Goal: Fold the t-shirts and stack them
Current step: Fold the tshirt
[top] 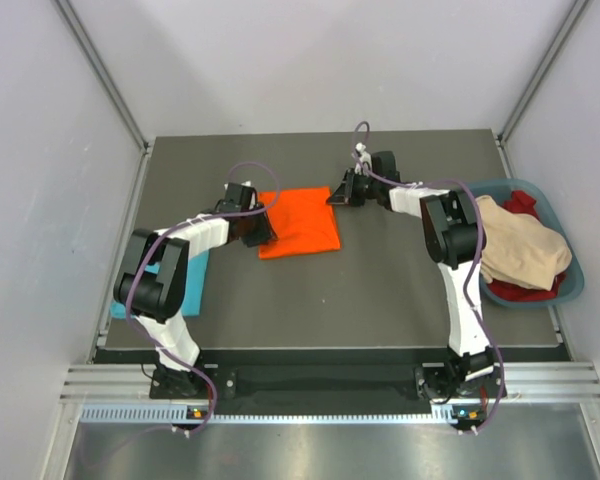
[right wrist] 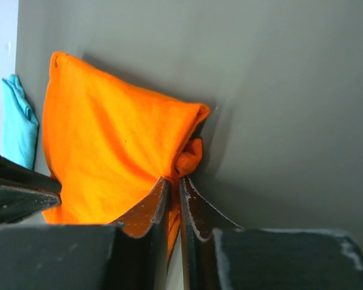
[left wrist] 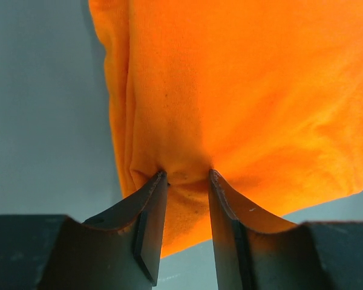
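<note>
the orange shirt (top: 300,222) is laid folded on the table (top: 380,290), between the two grippers. its edge lies under the left gripper (top: 265,232) (left wrist: 186,175): the cloth is loose between jaws set narrowly apart, and the rest of the shirt (left wrist: 242,90) is spread ahead of the fingers. a corner of the shirt (right wrist: 103,151) is pinched by the right gripper (top: 332,195) (right wrist: 174,180), its jaws drawn almost together. the blue shirt (top: 185,280) (right wrist: 18,121) is seen behind the left gripper, under that arm. a basin (top: 572,275) of cloth is seen behind the right gripper.
</note>
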`<action>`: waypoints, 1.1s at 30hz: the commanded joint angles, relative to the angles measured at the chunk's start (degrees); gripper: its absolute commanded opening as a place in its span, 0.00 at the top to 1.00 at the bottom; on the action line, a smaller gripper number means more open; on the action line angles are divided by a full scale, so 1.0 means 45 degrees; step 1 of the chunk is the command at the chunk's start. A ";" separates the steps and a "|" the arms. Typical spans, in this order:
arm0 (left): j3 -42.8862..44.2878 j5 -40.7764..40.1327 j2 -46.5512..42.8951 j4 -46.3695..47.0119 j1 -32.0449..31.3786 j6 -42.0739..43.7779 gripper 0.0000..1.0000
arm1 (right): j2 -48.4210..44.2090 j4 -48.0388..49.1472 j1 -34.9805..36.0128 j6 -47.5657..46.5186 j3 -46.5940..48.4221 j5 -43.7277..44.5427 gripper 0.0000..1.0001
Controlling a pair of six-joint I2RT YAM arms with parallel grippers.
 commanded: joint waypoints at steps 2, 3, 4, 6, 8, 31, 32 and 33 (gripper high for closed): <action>-0.0592 -0.1648 0.0195 -0.0039 0.0036 0.0046 0.61 | 0.0570 0.0187 -0.0114 0.0543 0.0085 0.1505 0.93; -0.0572 -0.1551 0.0215 -0.0058 0.0036 0.0046 0.61 | 0.0609 0.0109 -0.0114 0.0562 0.0298 0.1467 0.92; -0.0476 -0.1453 0.0118 -0.0039 0.0036 0.0046 0.61 | 0.0745 -0.0124 -0.0114 0.0524 0.0416 0.1215 0.91; -0.0165 -0.0907 -0.0096 -0.0136 0.0036 0.0084 0.60 | 0.0786 -0.0301 -0.0114 0.0484 0.0651 0.0882 0.84; 0.0265 -0.0478 -0.0487 -0.0467 0.0036 0.0124 0.59 | 0.0377 -0.0477 -0.0094 0.0309 0.0342 0.0822 0.75; -0.0063 0.1323 -0.0410 -0.0448 0.0329 -0.0033 0.60 | -0.3863 -0.2060 0.0841 -0.1840 -0.4816 0.0704 0.44; -0.0200 0.0857 -0.0468 -0.0507 0.0329 -0.0013 0.60 | -0.3844 -0.2040 0.0901 -0.1879 -0.5030 0.0821 0.49; -0.0472 0.0601 -0.0642 -0.0682 0.0329 0.0006 0.60 | -0.3843 -0.2021 0.0960 -0.1840 -0.5187 0.1267 0.55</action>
